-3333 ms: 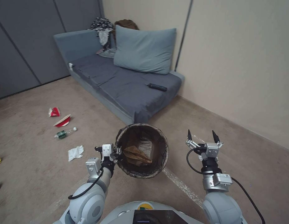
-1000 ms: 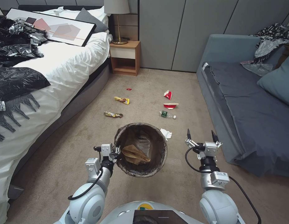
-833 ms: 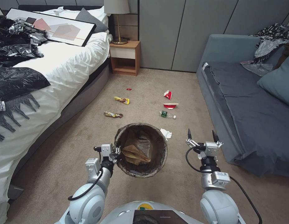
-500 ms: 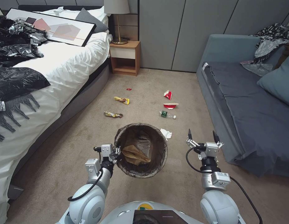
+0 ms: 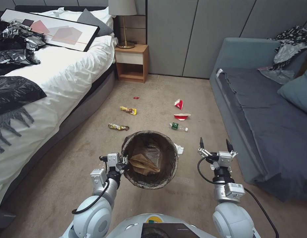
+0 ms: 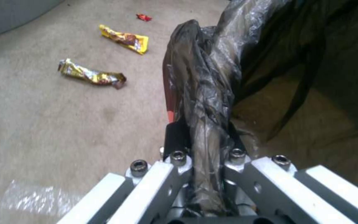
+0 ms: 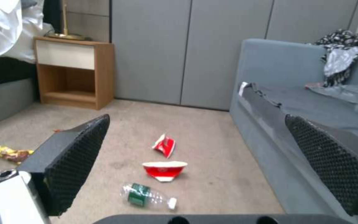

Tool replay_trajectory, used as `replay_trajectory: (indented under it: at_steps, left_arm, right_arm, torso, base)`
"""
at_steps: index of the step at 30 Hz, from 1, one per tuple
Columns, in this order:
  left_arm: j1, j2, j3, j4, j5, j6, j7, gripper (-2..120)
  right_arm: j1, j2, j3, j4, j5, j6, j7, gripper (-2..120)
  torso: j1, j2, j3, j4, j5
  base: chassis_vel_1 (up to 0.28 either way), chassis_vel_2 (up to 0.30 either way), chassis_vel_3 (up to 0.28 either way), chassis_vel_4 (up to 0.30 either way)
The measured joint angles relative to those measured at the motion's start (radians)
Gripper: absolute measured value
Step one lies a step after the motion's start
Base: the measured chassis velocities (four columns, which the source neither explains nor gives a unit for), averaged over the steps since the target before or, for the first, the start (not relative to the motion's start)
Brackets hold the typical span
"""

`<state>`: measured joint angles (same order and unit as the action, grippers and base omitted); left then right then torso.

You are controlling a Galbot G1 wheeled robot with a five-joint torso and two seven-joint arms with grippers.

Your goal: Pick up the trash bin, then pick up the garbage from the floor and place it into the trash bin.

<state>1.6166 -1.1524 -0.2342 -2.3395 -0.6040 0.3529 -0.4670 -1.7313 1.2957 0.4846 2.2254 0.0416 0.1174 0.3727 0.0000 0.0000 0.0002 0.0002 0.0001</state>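
The trash bin (image 5: 150,160), round with a dark bag liner over its rim, hangs in front of me above the carpet, tan paper inside. My left gripper (image 5: 122,162) is shut on its rim (image 6: 206,102). My right gripper (image 5: 215,145) is open and empty, raised beside the bin. Garbage lies on the floor ahead: two crushed red-and-white cups (image 5: 179,104) (image 7: 163,169), a green-labelled bottle (image 5: 177,127) (image 7: 148,196), white tissue (image 5: 179,149) partly behind the bin, and two yellow wrappers (image 5: 128,110) (image 6: 91,74).
A white bed (image 5: 61,66) with black plastic bags and a framed picture runs along the left. A wooden nightstand (image 5: 132,62) stands at the back wall. A grey sofa (image 5: 265,109) fills the right. Carpet between them holds the litter.
The view swung from the sofa corner to the room with the bed, then crept forward, so the litter sits closer. Both arms and the bin keep their pose.
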Motion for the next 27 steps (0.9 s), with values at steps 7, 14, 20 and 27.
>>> replay_trajectory:
  at_steps: [7,14,20,27]
  left_arm:
    - [0.001,-0.001,0.0,-0.001,0.0,0.0,0.001,2]
    - [0.001,-0.001,0.001,-0.001,0.0,0.0,0.001,2]
    - [0.0,-0.001,0.0,-0.001,0.0,-0.001,0.001,2]
    - [0.001,-0.001,0.001,-0.001,0.0,-0.001,0.001,2]
  right_arm:
    - [0.0,0.0,0.0,0.001,0.0,0.0,-0.001,100]
    - [-0.001,0.0,0.001,0.001,0.0,0.0,-0.001,100]
    - [0.0,0.0,0.0,0.001,0.0,0.0,-0.001,100]
    - [-0.001,0.0,0.0,0.001,0.0,0.0,-0.001,100]
  torso:
    - [0.0,0.0,0.0,-0.0003,0.0]
    - [0.0,0.0,0.0,-0.0002,0.0]
    - [0.0,0.0,0.0,-0.0002,0.0]
    - [0.0,0.0,0.0,-0.0002,-0.0001]
  base:
    - [-0.142,0.147,0.145,-0.149]
    - [-0.126,0.149,0.131,-0.146]
    - [-0.106,0.107,0.105,-0.108]
    - [0.0,0.0,0.0,0.0]
